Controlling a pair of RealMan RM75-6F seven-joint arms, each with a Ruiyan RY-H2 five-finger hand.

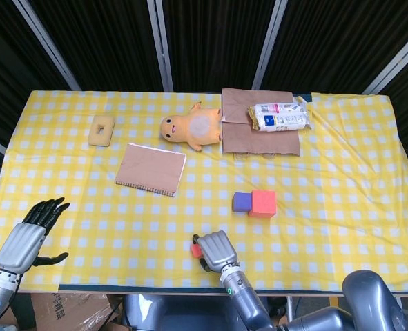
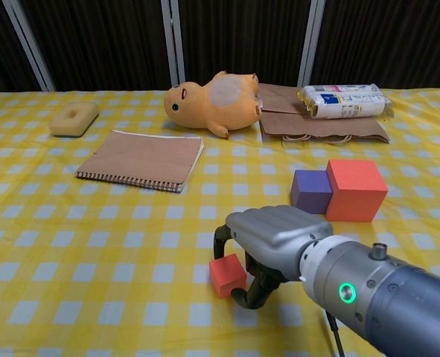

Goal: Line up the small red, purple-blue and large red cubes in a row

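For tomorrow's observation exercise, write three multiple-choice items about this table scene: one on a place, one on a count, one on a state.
1. Where is the purple-blue cube?
A. touching the large red cube
B. on the notebook
C. beside the sponge

2. How many cubes are on the table?
A. two
B. three
C. five

3. What is the right hand doing?
A. resting flat and empty
B. gripping the small red cube, which is tilted
C. holding the plush toy

Answers: 1 A, their sides meet; 2 B, two red and one purple-blue; 3 B, its fingers close round the tilted cube.
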